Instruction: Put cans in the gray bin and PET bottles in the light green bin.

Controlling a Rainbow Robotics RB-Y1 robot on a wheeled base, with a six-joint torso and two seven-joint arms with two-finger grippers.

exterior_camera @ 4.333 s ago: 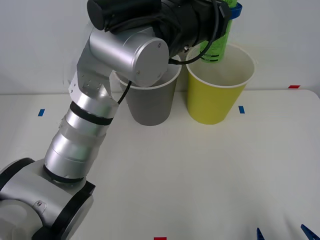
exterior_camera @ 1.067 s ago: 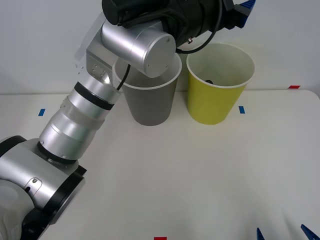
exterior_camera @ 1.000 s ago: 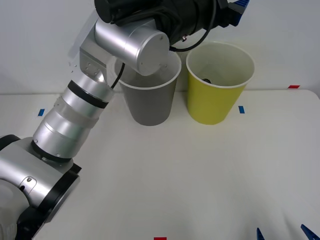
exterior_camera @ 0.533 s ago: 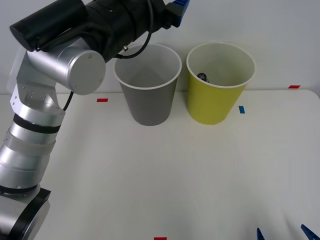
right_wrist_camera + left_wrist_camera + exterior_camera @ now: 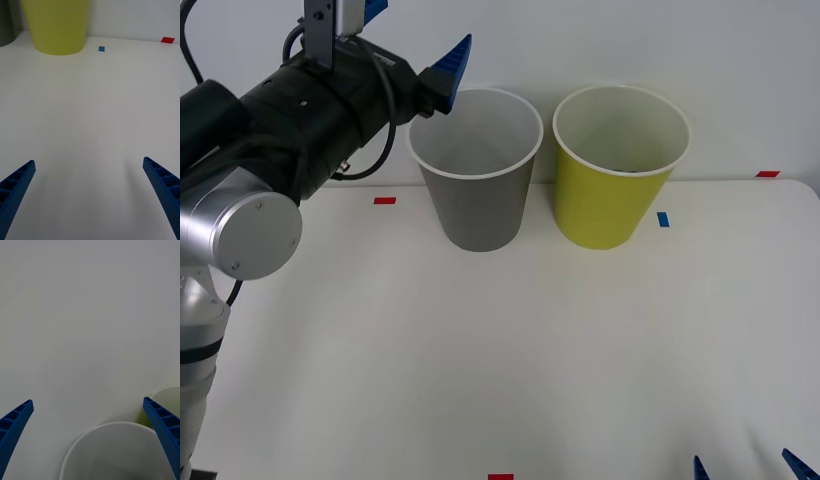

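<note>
The white surface (image 5: 510, 350) carries no loose can or bottle, so the sorting looks about finished; the small green PET bottle is presumably down inside the round yellow-green bin (image 5: 612, 195), out of sight. The left hand (image 5: 412, 45), spread and empty, hangs high beside the round dark gray bin (image 5: 478, 195), near its rim. The right hand (image 5: 90, 195), spread, waits low over open surface, well apart from both bins.

The left tool (image 5: 412, 32) no longer holds the PET bottle over the light green bin (image 5: 620, 205). Fingers now spread and empty, it has withdrawn toward 9 o'clock, beside the gray bin (image 5: 478, 205).
</note>
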